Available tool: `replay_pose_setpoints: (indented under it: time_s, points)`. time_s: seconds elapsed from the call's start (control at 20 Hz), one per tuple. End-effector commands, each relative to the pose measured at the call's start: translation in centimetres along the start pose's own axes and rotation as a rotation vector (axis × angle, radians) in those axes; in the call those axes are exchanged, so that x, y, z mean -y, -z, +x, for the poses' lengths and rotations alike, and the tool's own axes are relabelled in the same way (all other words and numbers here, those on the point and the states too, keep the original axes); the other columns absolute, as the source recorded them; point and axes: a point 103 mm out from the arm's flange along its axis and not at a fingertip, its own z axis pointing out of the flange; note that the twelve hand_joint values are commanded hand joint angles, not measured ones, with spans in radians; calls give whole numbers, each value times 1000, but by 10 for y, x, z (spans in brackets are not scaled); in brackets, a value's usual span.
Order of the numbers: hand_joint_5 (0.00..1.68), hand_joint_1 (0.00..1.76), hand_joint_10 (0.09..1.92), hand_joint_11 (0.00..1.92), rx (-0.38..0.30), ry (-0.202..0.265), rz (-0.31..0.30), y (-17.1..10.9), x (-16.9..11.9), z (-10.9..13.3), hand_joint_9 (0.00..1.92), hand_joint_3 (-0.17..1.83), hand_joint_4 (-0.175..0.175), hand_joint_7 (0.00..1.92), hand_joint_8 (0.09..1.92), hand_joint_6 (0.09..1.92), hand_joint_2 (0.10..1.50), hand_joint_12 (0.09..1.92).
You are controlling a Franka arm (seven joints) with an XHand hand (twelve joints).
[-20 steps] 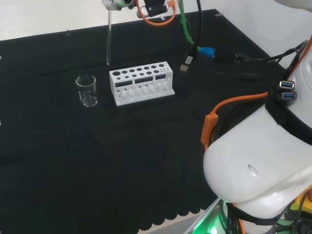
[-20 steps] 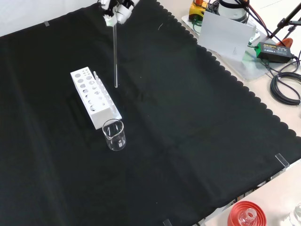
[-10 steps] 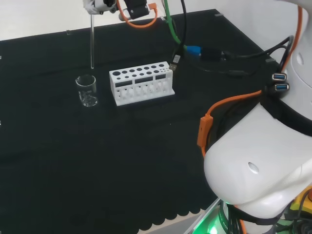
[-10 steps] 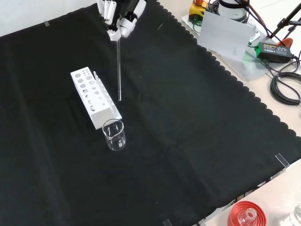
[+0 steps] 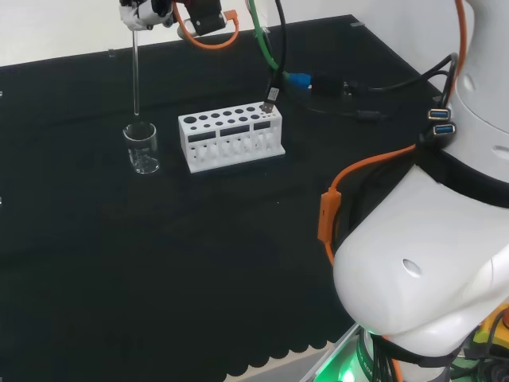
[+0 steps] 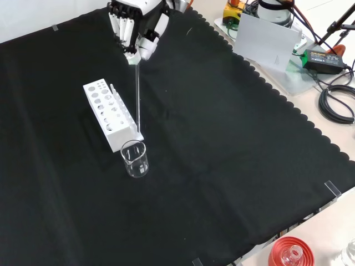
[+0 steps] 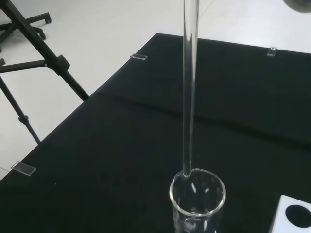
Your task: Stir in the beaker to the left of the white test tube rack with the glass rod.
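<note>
Glass rod (image 5: 135, 72) hangs near vertical, its top pinched in the curled fingers (image 6: 128, 33) of the hand (image 6: 137, 25) — its lower tip sits just above the rim of the beaker (image 5: 141, 148). In the wrist view the tip (image 7: 186, 171) lines up with the far edge of the beaker's mouth (image 7: 198, 191), not yet down inside. Beaker stands upright on the black cloth surface (image 6: 222, 155), just beside the end of the white test tube rack (image 5: 231, 134), on its left in the head view; it looks empty or nearly so, hard to tell with clear glass. Rack holes appear unfilled.

Progress: rod is picked up and carried over — the grasp and transport look done. Left to do, as a judgement: centre the tip over the opening, lower it into the beaker, then stir. Tip sits close to the rim, so a small offset could clip the glass on the way down.
</note>
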Motion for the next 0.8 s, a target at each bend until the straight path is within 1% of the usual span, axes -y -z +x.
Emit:
replay_pose_setpoints:
  time_s: [0.05, 0.3, 0.45, 0.6, 0.7, 0.8]
  points:
    - [1078, 1307, 469, 1568, -6, 21, 11, -13, -14, 1, 1712, -71, -175, 1242, 857, 588, 1073, 667]
    - [1079, 1307, 467, 1568, -6, 33, 24, -23, -22, -1, 1713, -70, -175, 1243, 856, 586, 1072, 668]
    - [1080, 1307, 466, 1569, -24, 41, 13, -25, -28, -3, 1714, -68, -175, 1243, 855, 584, 1071, 669]
    - [1081, 1307, 465, 1569, -23, 41, 14, -26, -26, -5, 1714, -67, -175, 1244, 854, 583, 1070, 670]
    - [1081, 1307, 464, 1570, -21, 41, 28, -29, -27, -5, 1715, -67, -175, 1244, 853, 583, 1070, 671]
    - [1081, 1307, 463, 1570, -29, 44, 42, -39, -32, -8, 1715, -66, -175, 1244, 853, 583, 1069, 671]
